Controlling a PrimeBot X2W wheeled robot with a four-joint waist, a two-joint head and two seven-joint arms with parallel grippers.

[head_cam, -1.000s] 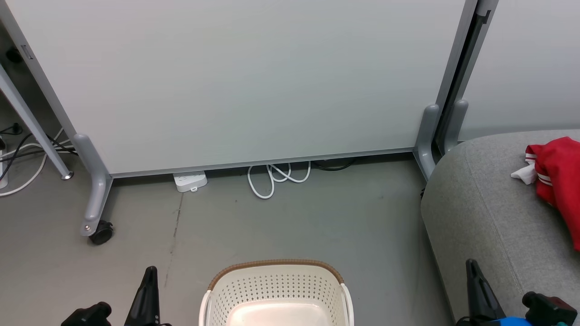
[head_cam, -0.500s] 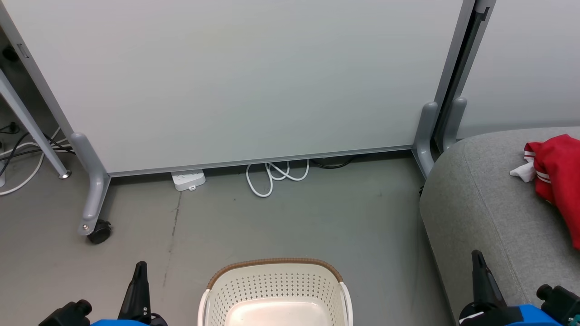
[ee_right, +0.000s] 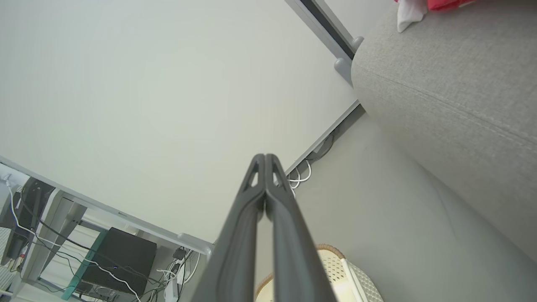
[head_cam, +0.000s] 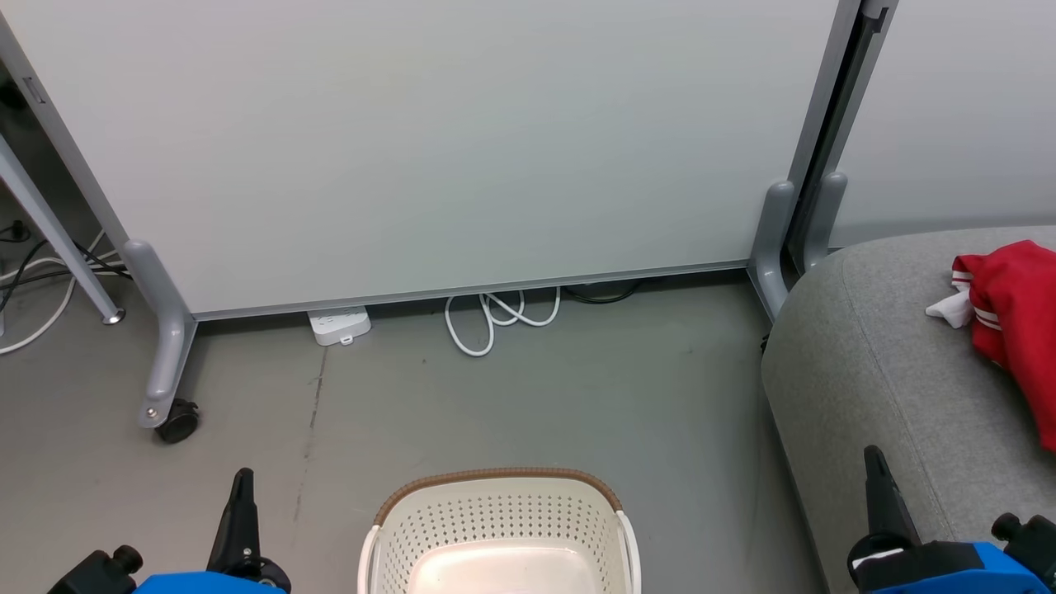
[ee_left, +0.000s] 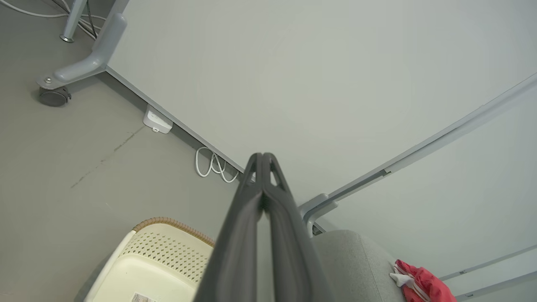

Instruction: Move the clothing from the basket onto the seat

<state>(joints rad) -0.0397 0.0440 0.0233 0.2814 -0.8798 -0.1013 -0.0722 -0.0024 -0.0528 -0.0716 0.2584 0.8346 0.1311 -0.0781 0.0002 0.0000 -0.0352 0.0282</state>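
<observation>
Head view has the basket (head_cam: 495,477) on the floor (head_cam: 511,396) at the bottom centre. The seat (head_cam: 874,371) stands to the right of the basket, and the clothing (head_cam: 1011,322) lies on it, well apart from the basket. My left tool (ee_left: 262,158) and right tool (ee_right: 265,158) flank the basket, each with its fingers pressed together around nothing.

Basket (head_cam: 495,518) front cut off by bottom edge; clothing (head_cam: 1019,309) cut off by right edge.

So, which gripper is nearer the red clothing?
The right gripper, by the seat where the clothing lies; the left gripper is beyond the basket.
</observation>
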